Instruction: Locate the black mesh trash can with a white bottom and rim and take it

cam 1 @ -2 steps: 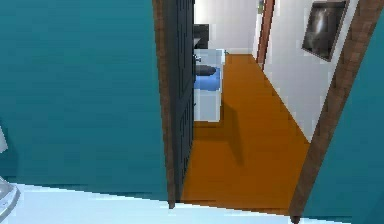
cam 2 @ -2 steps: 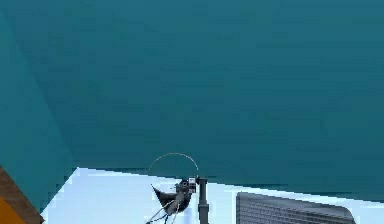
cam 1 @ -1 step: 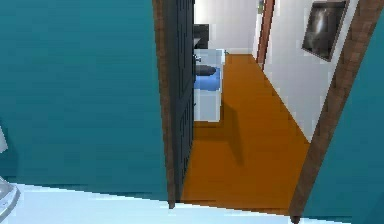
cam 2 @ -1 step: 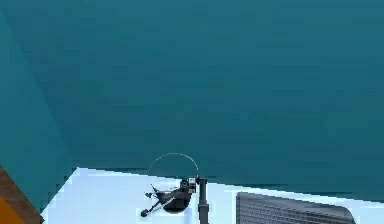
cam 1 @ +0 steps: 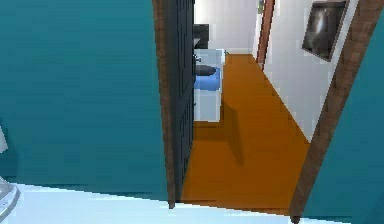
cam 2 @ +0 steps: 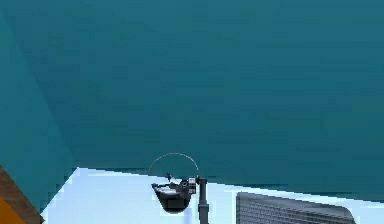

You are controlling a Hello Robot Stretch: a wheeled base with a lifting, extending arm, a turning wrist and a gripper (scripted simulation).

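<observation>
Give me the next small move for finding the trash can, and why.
Probably turn slightly toward the forward view's right to face the doorway: orange floor leads on beyond it, while teal wall stands at that view's left.

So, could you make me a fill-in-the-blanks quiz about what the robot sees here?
1. The wall left of the door is painted ____.
2. The floor past the door is ____.
3. The picture hangs on a corridor wall painted ____.
Missing words: teal; orange; white.
</observation>
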